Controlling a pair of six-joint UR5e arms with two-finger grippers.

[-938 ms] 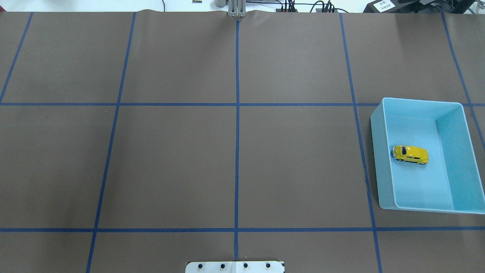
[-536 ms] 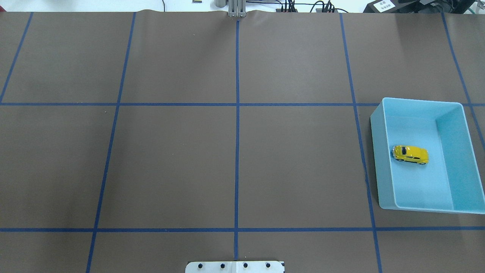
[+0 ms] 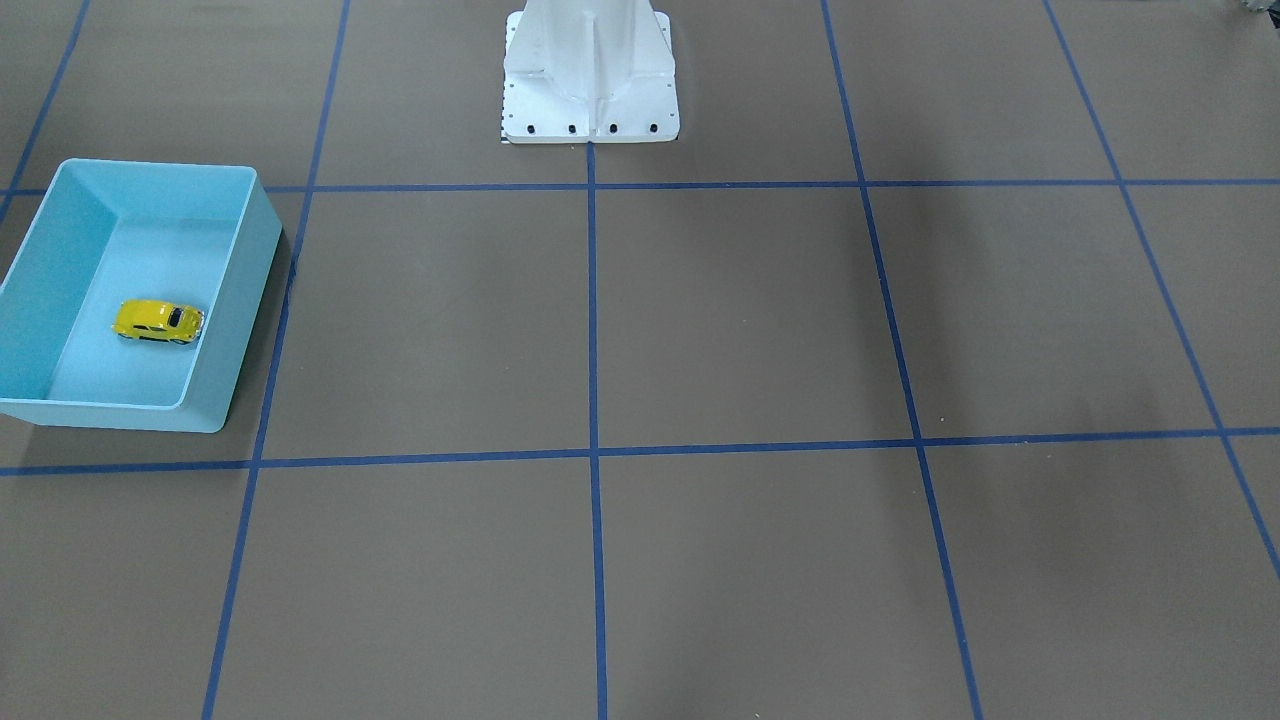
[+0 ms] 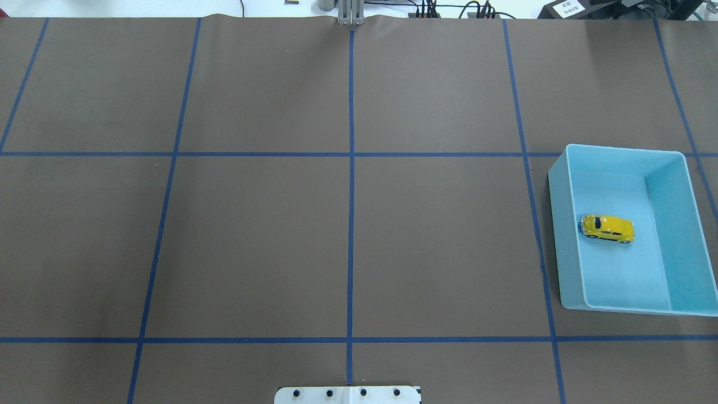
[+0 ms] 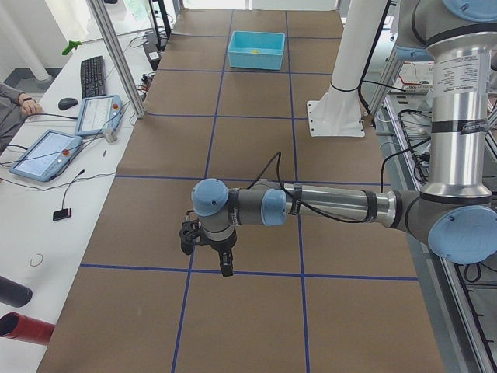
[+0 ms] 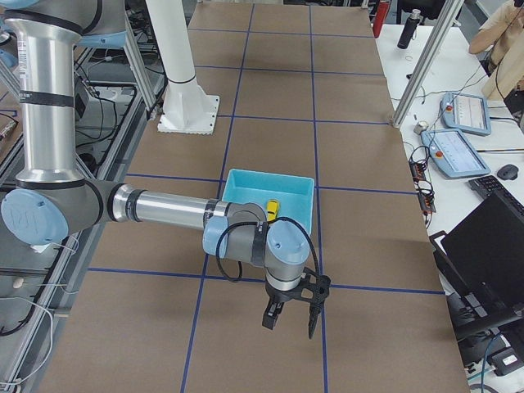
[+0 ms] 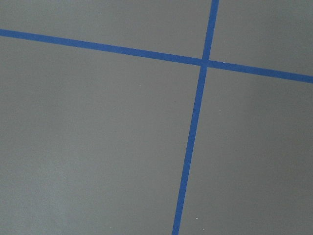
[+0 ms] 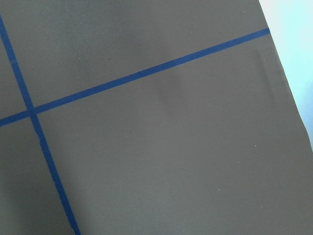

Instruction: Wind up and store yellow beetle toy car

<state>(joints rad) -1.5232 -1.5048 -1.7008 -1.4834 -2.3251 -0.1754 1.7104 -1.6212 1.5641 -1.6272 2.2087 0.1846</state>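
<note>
The yellow beetle toy car point(image 4: 607, 229) stands on its wheels inside the light blue bin point(image 4: 562, 235) at the table's right side. It also shows in the front-facing view point(image 3: 158, 320) and the exterior right view point(image 6: 272, 210). My left gripper point(image 5: 206, 250) hangs over the table far from the bin, in the exterior left view only. My right gripper point(image 6: 293, 318) hangs over the table just beside the bin point(image 6: 246, 192), in the exterior right view only. Both are open. The left wrist view shows only table; the right one also shows part of the bin.
The brown table cover carries a grid of blue tape lines point(image 4: 351, 196). The robot's white base point(image 3: 590, 75) stands at the table's near edge. Operator tablets and a keyboard point(image 5: 93, 75) lie on side benches.
</note>
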